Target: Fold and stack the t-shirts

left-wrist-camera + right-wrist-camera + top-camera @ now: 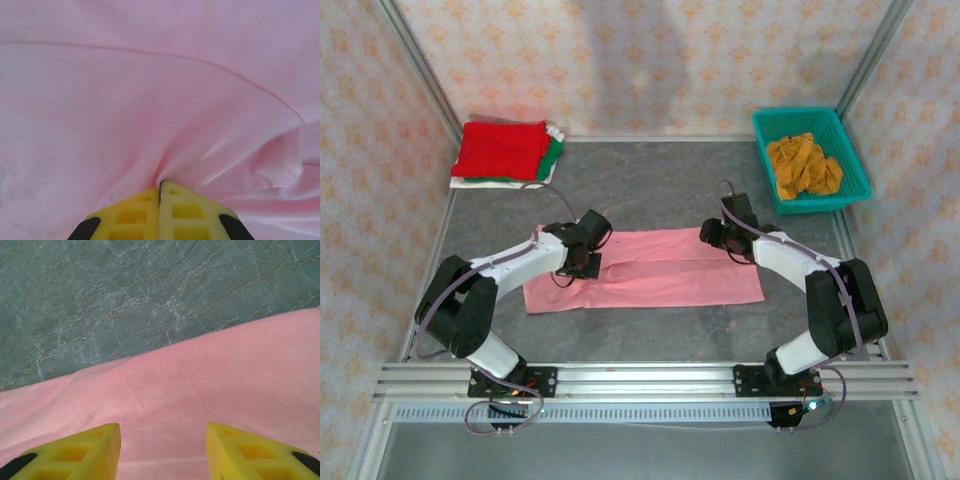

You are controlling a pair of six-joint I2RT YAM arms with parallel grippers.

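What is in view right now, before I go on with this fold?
pink t-shirt: one, pink, lying as a long strip mid-table
red t-shirt: one, red, top of the stack in the far left corner
green t-shirt: one, green, edge showing under the red one
white t-shirt: one, white, showing along that stack's near edge
mustard-orange t-shirt: one, mustard-orange, crumpled in the basket
basket: one, teal, far right corner
table: one, grey marbled, under everything
left claw: one, yellow fingers, shut, pinching the pink t-shirt's left part
right claw: one, yellow fingers, open, over the pink t-shirt's far right edge
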